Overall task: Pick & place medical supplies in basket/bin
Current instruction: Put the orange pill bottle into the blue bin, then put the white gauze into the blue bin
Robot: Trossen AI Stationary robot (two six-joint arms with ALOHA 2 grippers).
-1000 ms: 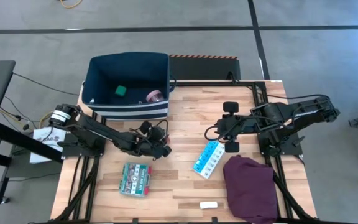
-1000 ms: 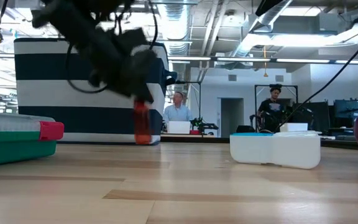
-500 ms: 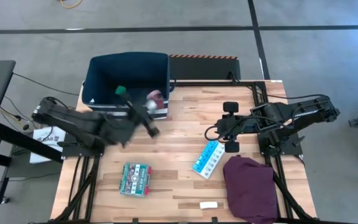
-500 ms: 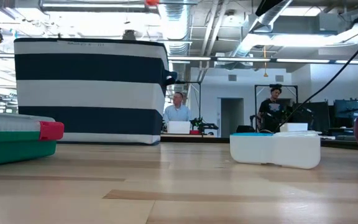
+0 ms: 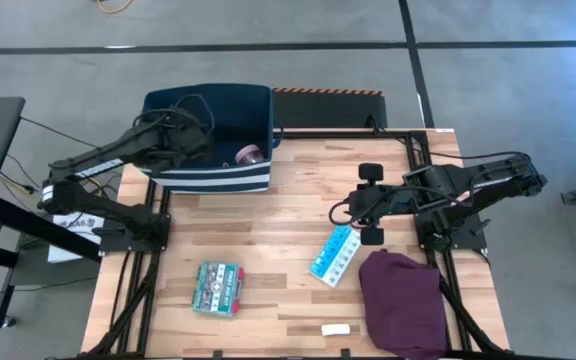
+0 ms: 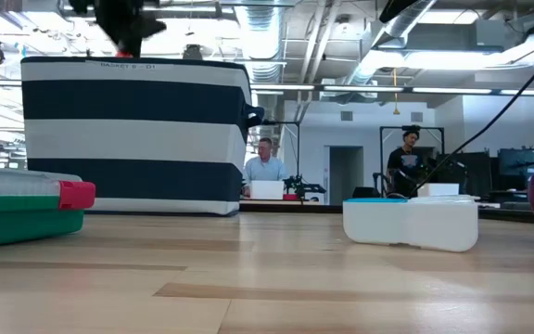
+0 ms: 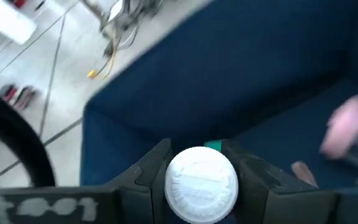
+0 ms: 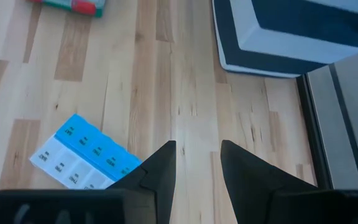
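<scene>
High view: left gripper [image 5: 190,132] over the open bin [image 5: 258,105] at the table's far left; what it carries is hidden here. Pink cup [image 5: 250,155] lies inside the bin. Right gripper [image 5: 370,203] hovers just beside the pill organizer [image 5: 333,256]. Flat box [image 5: 218,287] and white bar [image 5: 335,329] on the wood, purple cloth [image 5: 401,300] at near right.

Low view: striped bin, flat box at left, pill organizer at right. Two people in the room behind.

Left wrist view: fingers [image 7: 150,174] clamped on a bottle [image 7: 201,185], above the bin's interior.

Right wrist view: fingers [image 8: 157,168] parted, nothing between them, above bare wood.
</scene>
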